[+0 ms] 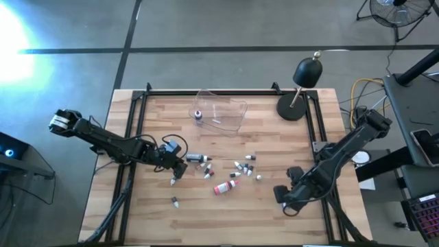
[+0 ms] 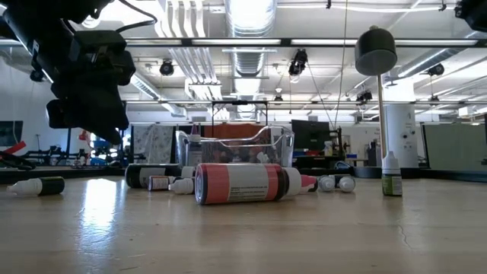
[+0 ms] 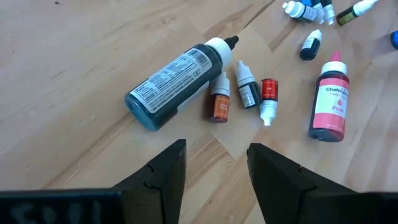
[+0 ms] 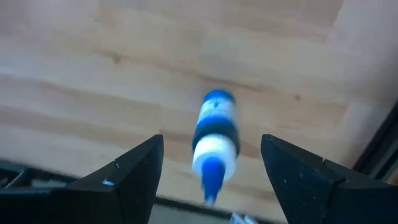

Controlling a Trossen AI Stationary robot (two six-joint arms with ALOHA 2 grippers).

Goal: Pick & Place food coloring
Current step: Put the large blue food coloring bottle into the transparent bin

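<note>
Lying beyond the open left gripper (image 3: 214,168): a dark bottle (image 3: 176,83).

A robotics lab set up in a big, open industrial hall.

Standing here, the signs are everywhere: a bare ceiling of exposed ducts (image 2: 251,19) and long strip lights (image 2: 304,43), a polished concrete floor (image 1: 206,27) crossed by dark lines, and a wooden worktable (image 1: 226,206) framed in black metal rails (image 1: 206,92). Two dark robot arms reach over it, left (image 1: 110,140) and right (image 1: 350,147). A black lamp (image 1: 306,72) stands at the table's far edge, yellow cables (image 1: 363,89) trail beside it, and a floor fan (image 1: 394,12) sits off in the corner.
</note>
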